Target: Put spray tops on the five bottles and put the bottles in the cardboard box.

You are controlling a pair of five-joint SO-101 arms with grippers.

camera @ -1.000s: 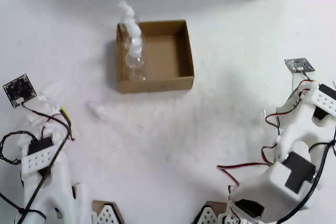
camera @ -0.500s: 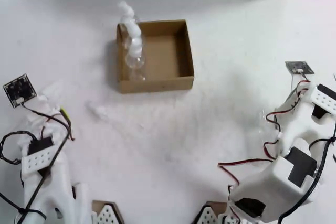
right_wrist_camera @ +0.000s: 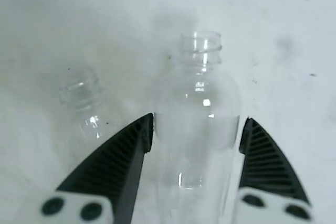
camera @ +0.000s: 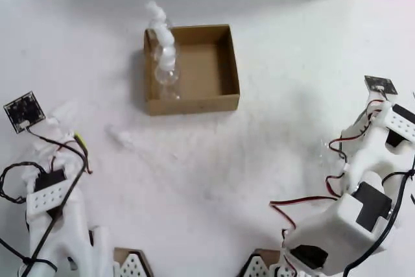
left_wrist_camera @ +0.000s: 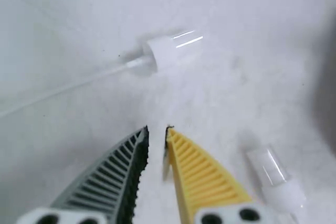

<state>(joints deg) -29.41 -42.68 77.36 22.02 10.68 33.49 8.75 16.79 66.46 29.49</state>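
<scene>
The right arm has shifted a little toward its own outer side of the counter [camera: 292,30] over the last second; the left arm and the cardboard box [camera: 228,63] have not moved.

The right gripper [right_wrist_camera: 197,124] is spread wide, one jaw on each side of a bare bottle [right_wrist_camera: 202,77] lying on the counter. I cannot tell whether the jaws touch it. A second uncapped bottle [right_wrist_camera: 84,98] lies just beside it. Both are clear, thin-walled plastic with a threaded neck and a round shoulder. They are probably very light, smooth enough to slip, and likely to dent or roll under a hard squeeze. The best hold is probably across the wide body below the shoulder, leaving the neck free.

The left gripper [left_wrist_camera: 157,132] is almost closed with nothing clearly in it, its ribbed jaws pointing at a white spray top [left_wrist_camera: 170,51]. This is a hard little collar with a long thin tube that should flex, so the collar is the place to pinch. A clear cap piece [left_wrist_camera: 275,177] lies nearby.

Finished bottles [camera: 165,63] stand against the box's wall; how many is unclear.
</scene>
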